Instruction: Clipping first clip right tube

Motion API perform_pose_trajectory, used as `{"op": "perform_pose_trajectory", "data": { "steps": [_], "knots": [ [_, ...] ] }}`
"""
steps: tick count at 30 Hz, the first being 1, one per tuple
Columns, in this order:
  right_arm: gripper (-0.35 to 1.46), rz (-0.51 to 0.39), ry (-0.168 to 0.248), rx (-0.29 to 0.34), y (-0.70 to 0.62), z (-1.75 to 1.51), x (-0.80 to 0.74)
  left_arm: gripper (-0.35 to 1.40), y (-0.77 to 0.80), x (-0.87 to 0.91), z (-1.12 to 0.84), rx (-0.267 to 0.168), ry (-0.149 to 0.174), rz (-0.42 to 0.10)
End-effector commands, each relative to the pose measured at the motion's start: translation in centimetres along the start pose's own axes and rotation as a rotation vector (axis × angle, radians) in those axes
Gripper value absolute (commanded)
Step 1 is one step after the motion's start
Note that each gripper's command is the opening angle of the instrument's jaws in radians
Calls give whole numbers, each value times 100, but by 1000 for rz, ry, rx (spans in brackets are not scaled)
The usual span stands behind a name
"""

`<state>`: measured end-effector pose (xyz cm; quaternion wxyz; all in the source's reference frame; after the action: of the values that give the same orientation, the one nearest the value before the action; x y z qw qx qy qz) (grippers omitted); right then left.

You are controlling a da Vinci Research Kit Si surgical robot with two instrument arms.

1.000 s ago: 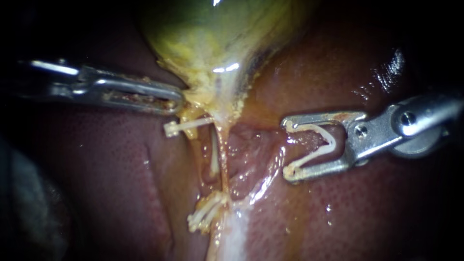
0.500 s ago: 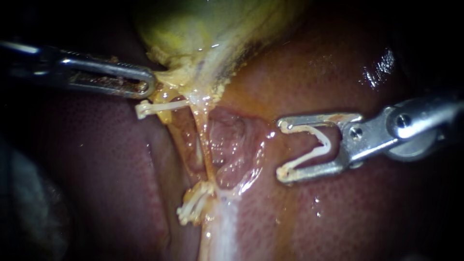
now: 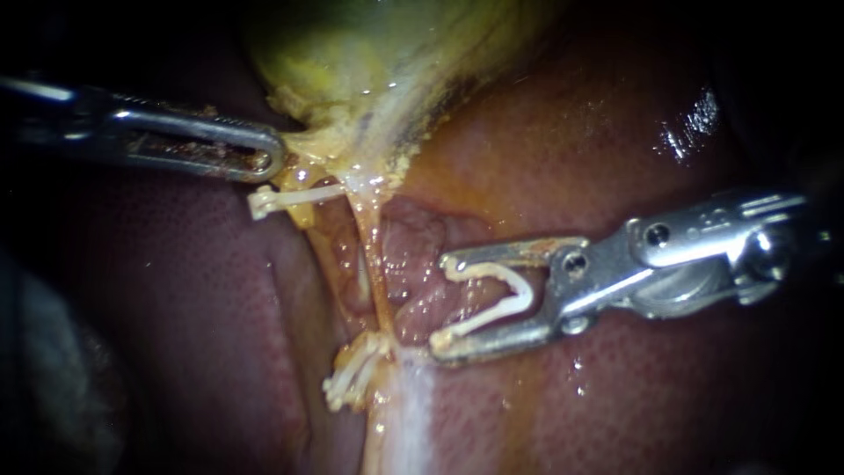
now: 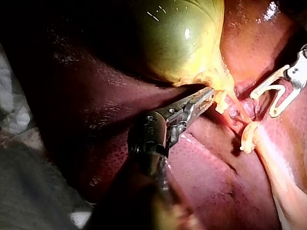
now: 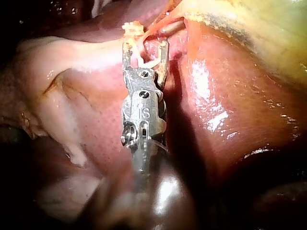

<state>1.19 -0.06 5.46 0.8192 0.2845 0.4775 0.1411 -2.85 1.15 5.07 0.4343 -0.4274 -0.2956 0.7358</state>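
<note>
My right instrument (image 3: 440,303) comes in from the right. Its jaws stand wide apart, with an open white clip (image 3: 501,295) seated between them and touching both. The jaw tips lie just right of the thin orange tube (image 3: 376,281), not around it. This tube runs from the gallbladder (image 3: 369,53) down to several white clips (image 3: 352,380). Another white clip (image 3: 281,200) sits higher, by the gallbladder's neck. My left instrument (image 3: 268,158) has its jaws shut on the neck tissue and holds it to the left. The right wrist view shows the right instrument (image 5: 146,45) and its clip (image 5: 144,61).
Dark red liver (image 3: 615,413) surrounds the field, wet and shiny at the upper right. A pale whitish band (image 3: 413,413) runs down from the lower clips. In the left wrist view, the left instrument (image 4: 206,96) lies under the gallbladder (image 4: 182,38).
My right instrument has moved left with its clip, close up to the tube. A second ago my left instrument drew the gallbladder's neck a little leftward, and it has held still since.
</note>
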Motion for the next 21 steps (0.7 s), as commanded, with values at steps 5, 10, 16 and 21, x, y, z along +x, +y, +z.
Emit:
{"op": "perform_pose_trajectory", "data": {
  "steps": [5, 10, 16, 21],
  "knots": [
    [45, 47, 22, -6, 13, 18, -9, -35, 4, 1, 0, 6, 3, -2],
    [46, 98, 43, -3, 21, 35, -18, -35, 5, 1, 0, 4, 2, -2],
    [45, 138, 66, 22, 25, 54, -23, -35, 5, 1, 0, 4, 2, -2],
    [45, 157, 96, 45, 27, 76, -25, -35, 5, 0, 1, 4, 2, -2]
  ]
}}
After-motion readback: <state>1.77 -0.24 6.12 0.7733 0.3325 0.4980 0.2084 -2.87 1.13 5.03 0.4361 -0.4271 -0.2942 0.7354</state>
